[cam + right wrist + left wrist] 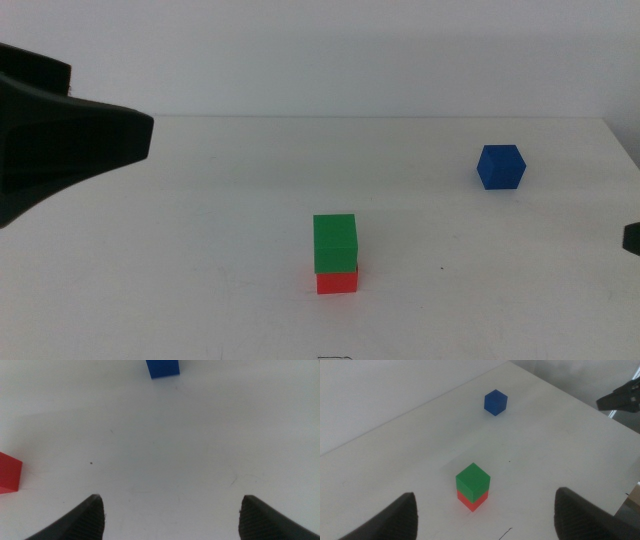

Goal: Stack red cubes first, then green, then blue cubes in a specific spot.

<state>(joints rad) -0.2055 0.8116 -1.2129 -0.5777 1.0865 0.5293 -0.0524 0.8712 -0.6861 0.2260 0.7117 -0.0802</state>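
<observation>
Left tool (485,512): you see its two dark jaws spread wide and released, nothing between them; it hangs above the tabletop (200,260), with the two-cube stack in the gap of its wrist view. In the middle view its dark arm body fills the left edge.

Right tool (172,515): your second tool is also released, jaws wide apart and holding nothing. It is moving above the right side of the tabletop; only a dark sliver of it shows at the right edge of the middle view.

Red cube (337,282): you find it resting on the tabletop near the middle, toward the front. It is the bottom of the stack.

Green cube (335,243): it sits directly on the red cube, touching it, upright, its edges roughly lined up with the cube below and hanging over very slightly.

Blue cube (500,167): you see it alone on the tabletop, well apart from the stack, farther back and to the right, turned so a corner edge faces the camera. It lies ahead of the right tool, touching neither tool.

Stack spot: plain white tabletop under the red cube, with no outline.

Writing or labels: you can read none on the cubes, tools or tabletop.
</observation>
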